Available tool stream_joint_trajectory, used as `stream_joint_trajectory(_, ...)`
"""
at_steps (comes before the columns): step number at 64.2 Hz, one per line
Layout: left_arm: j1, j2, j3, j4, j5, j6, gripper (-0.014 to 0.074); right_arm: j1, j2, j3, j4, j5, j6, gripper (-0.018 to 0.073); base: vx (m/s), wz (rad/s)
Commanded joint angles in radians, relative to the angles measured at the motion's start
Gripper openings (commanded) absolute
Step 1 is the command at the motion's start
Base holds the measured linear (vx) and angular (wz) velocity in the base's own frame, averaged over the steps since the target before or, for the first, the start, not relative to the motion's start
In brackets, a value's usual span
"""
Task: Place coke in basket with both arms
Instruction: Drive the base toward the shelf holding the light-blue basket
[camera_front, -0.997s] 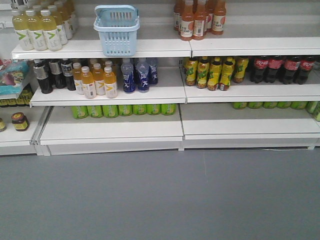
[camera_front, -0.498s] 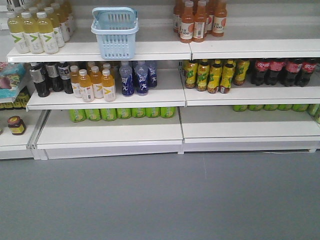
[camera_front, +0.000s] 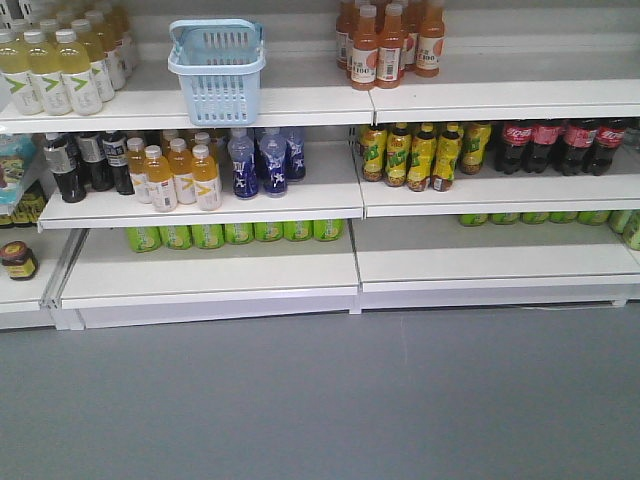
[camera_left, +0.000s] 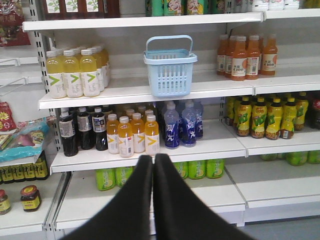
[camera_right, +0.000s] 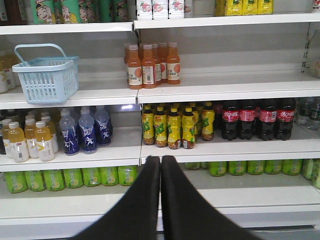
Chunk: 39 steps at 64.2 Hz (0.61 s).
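The left jaws are clenched tip to tip with nothing between them, and the right jaws are the same, pressed flat together and bare; both hang in front of the shelves, well clear of the goods. Beyond them the light blue basket (camera_left: 169, 75) stands upright on the upper shelf (camera_left: 125, 90), its loop handle raised, and nothing shows inside it through the slotted walls or over the rim. To its left, near it, stand pale yellow bottles (camera_left: 75, 72) with a green tick mark on white labels; to its right, well apart, a cluster of orange bottles (camera_left: 247, 57) whose labels read "C100". One shelf down, from the left: dark bottles with grey and white labels (camera_left: 82, 130), orange juice bottles (camera_left: 132, 135) with a yellow tick on white, then deep blue bottles (camera_left: 181, 125) just below the basket. Further right sit yellow-and-green labelled bottles (camera_right: 175, 127), and beside them dark cola bottles (camera_right: 260, 120) with white script on red labels, too small to read with certainty. Lime green packs (camera_right: 70, 177) line the back of the lowest shelf. A Coke can I cannot make out in any view.
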Motion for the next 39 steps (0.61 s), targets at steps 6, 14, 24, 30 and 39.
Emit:
stream_joint_trajectory(6,-0.004,-0.018,0.014,-0.009,-0.076,0.001,-0.0006,-0.002,-0.015,0.015,-0.01,-0.07,-0.004,-0.0009,0.08,-0.07)
stream_joint_trajectory(14,-0.004,-0.018,0.014,-0.009,-0.076,0.001,-0.0006,-0.002,-0.015,0.015,-0.01,-0.07,-0.004,-0.0009,0.09,-0.04)
stream_joint_trajectory(24,-0.004,-0.018,0.014,-0.009,-0.076,0.001,-0.0006,-0.002,-0.015,0.015,-0.01,-0.07,-0.004,-0.0009,0.11,0.02)
stream_joint_trajectory(30,-0.004,-0.018,0.014,-0.009,-0.076,0.001,-0.0006,-0.002,-0.015,0.015,-0.01,-0.07,-0.004,-0.0009,0.12,0.0)
stream_joint_trajectory(39,-0.004,-0.018,0.014,-0.009,-0.076,0.001,-0.0006,-0.002,-0.015,0.015,-0.01,-0.07,-0.004,-0.0009,0.12,-0.04)
